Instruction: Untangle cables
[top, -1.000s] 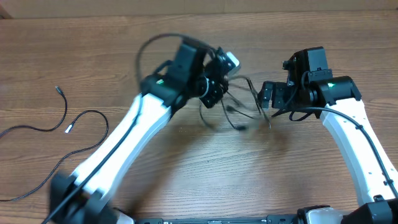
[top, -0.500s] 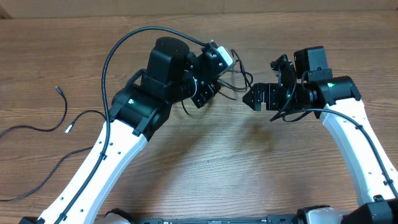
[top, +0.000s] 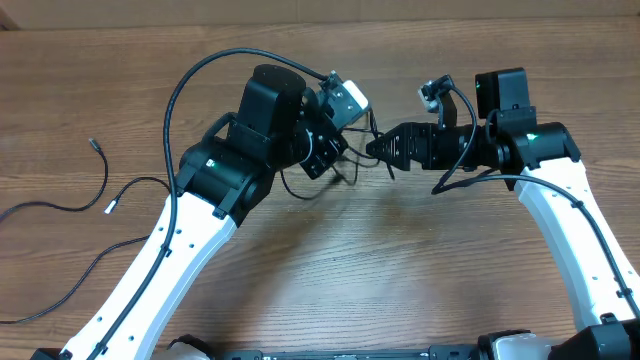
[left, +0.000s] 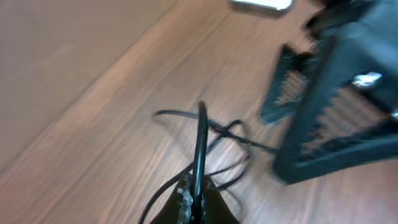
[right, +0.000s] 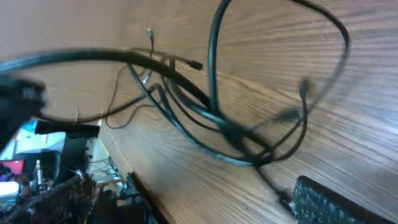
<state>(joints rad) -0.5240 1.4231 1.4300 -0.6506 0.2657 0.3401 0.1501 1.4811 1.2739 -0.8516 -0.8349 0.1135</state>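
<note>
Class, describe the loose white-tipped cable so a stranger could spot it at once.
On the table, left of the left arm, lie two loose cables. This one loops nearer the arm, and only it ends in a white tip.

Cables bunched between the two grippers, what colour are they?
Black. The cables show best in the right wrist view.

Soft even light; both wrist views motion-blurred, smearing the cables (left: 200, 143).

Matt wood-grain table (top: 330, 300), black cables (left: 200, 143), apparently smooth rubber-sheathed, glossy white plastic arm shells (top: 548, 212)
</note>
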